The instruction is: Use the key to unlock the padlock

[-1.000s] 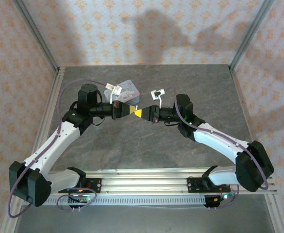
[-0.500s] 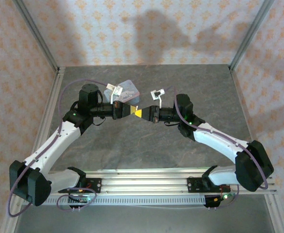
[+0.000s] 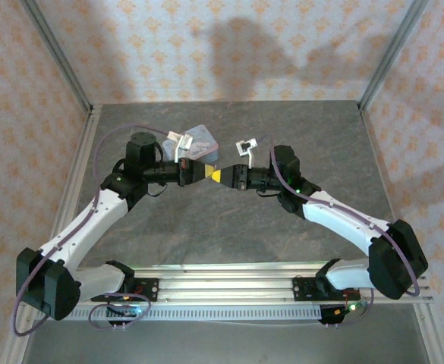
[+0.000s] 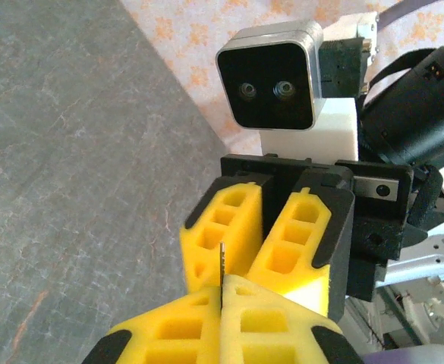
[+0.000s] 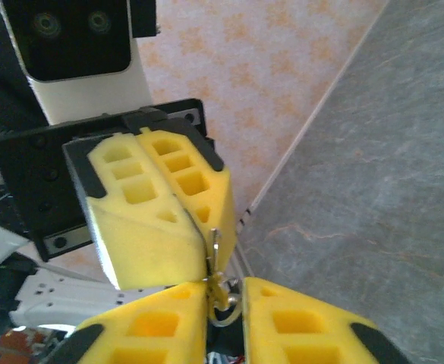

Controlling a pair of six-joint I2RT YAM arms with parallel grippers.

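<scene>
Above the grey surface (image 3: 229,227), just in front of the pastel tin (image 3: 201,136), the left gripper (image 3: 205,173) and right gripper (image 3: 221,177) meet tip to tip.
The left fingers (image 4: 275,322) press together on the key (image 4: 222,261), its thin blade jutting toward the right fingers (image 5: 305,326), which are letting go of the key (image 5: 223,312); only a small silvery loop of it shows in their narrow gap.
</scene>
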